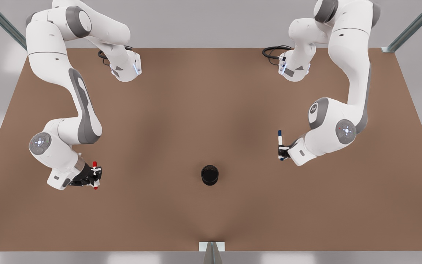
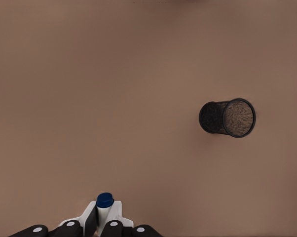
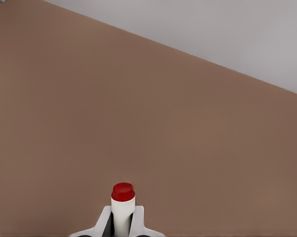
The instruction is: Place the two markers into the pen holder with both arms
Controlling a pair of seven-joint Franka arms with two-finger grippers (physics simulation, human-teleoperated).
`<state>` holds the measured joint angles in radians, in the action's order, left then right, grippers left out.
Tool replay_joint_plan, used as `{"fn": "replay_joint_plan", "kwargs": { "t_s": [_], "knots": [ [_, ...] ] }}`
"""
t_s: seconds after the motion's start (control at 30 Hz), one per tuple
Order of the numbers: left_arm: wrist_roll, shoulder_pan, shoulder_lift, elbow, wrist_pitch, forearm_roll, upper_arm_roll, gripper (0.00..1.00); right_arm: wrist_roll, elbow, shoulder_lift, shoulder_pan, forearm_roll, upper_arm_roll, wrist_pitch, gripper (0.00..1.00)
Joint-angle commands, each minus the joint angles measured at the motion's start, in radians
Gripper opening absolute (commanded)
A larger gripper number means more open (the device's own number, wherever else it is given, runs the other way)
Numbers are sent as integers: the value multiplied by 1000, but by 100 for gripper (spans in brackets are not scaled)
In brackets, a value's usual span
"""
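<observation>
The black pen holder stands upright on the brown table, between the two arms. On the front view's right, my left gripper is shut on the blue-capped marker, held above the table. In the left wrist view that marker sticks out between the fingers, and the pen holder stands well away from it. Over at the front view's left, my right gripper is shut on the red-capped marker. The right wrist view has the red marker pointing out over bare table.
Both arm bases stand at the table's back edge, each with a black cable beside it. A small metal bracket sits at the middle of the near edge. Grey frame posts rise at the back corners.
</observation>
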<state>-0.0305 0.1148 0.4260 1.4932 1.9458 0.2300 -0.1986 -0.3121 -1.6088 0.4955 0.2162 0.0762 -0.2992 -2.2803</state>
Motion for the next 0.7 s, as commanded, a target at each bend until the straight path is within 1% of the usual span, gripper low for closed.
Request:
{"fn": "replay_joint_plan", "kwargs": {
  "t_s": [0.0, 0.03, 0.07, 0.1, 0.13, 0.17, 0.23, 0.27, 0.3, 0.37, 0.4, 0.47, 0.53, 0.67],
  "knots": [
    [119, 31, 89, -136, 10, 54, -27, 21, 93, 1, 5, 2, 13, 0, 2, 21],
    [165, 32, 123, -160, 119, 52, -73, 21, 91, 1, 9, 2, 13, 2, -5, 21],
    [181, 40, 146, -172, 188, 54, -104, 21, 94, 3, 11, 2, 11, 2, -7, 21],
    [219, 45, 186, -221, 238, 54, -142, 21, 94, 3, 21, 0, 10, 0, -47, 21],
    [303, 45, 220, -235, 340, 54, -185, 21, 93, 3, 23, -3, 11, -1, -91, 21],
    [378, 45, 238, -235, 424, 54, -220, 21, 91, 30, 21, -8, 4, -15, -88, 21],
    [472, 48, 273, -241, 567, 54, -268, 21, 90, 46, -47, 21, -6, -90, -81, 21],
    [556, 59, 286, -246, 619, 54, -266, 21, 96, 43, -89, 86, -15, -174, -81, 21],
    [615, 77, 300, -245, 694, 52, -263, 21, 102, 41, -94, 144, -19, -253, -90, 21],
    [613, 138, 370, -252, 849, 51, -260, 21, 117, 10, -92, 131, -18, -270, -143, 21],
    [610, 163, 402, -275, 889, 51, -259, 21, 156, -8, -92, 129, -16, -287, -183, 21],
    [609, 197, 476, -309, 970, 49, -259, 21, 163, -17, -92, 118, -15, -294, -214, 21],
    [601, 204, 500, -326, 972, 49, -257, 21, 172, -63, -92, 117, -15, -314, -297, 21],
    [529, 227, 525, -317, 981, 48, -236, 21, 218, -89, -81, 88, -15, -319, -381, 21]
  ]
}}
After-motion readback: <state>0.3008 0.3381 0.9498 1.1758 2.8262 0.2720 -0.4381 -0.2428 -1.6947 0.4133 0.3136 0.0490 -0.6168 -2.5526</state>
